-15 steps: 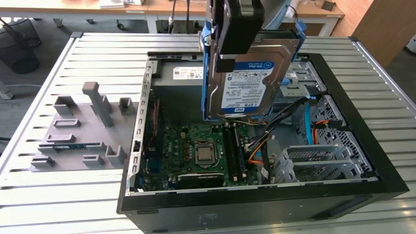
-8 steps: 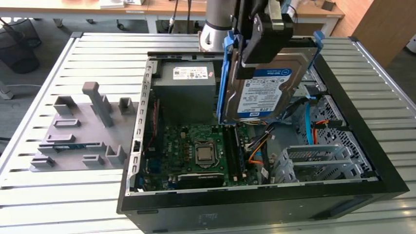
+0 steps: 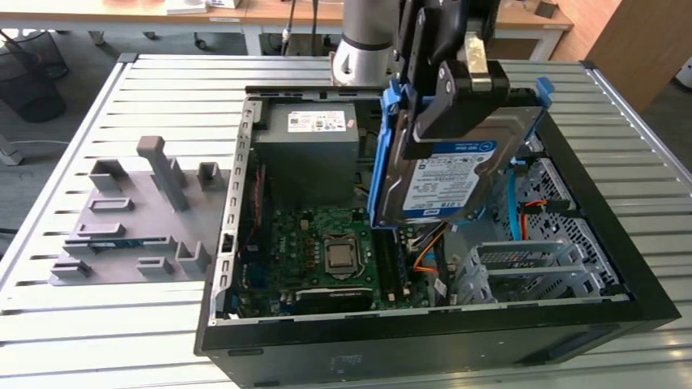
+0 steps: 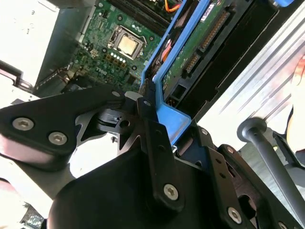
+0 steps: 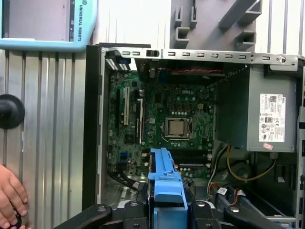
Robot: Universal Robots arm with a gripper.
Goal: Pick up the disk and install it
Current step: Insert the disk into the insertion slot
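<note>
My gripper (image 3: pixel 442 101) is shut on the disk (image 3: pixel 449 182), a silver drive with a white and blue label in a blue carrier frame. It hangs nearly on edge above the open computer case (image 3: pixel 433 332), over the gap between the motherboard (image 3: pixel 324 243) and the grey drive bay (image 3: pixel 530 267). In the second wrist view the black fingers (image 4: pixel 155 143) clamp the blue frame (image 4: pixel 169 117), and the disk's green circuit side (image 4: pixel 200 43) faces sideways. In the first wrist view the blue frame (image 5: pixel 164 183) sits between the fingers above the motherboard (image 5: pixel 176 128).
The grey power supply (image 3: pixel 308 134) fills the case's far corner. Orange and blue cables (image 3: pixel 519 207) run beside the bay. A grey fixture plate (image 3: pixel 141 219) lies on the slatted table at the exterior view's left. A person's hand (image 5: pixel 9 195) rests on the table outside the case.
</note>
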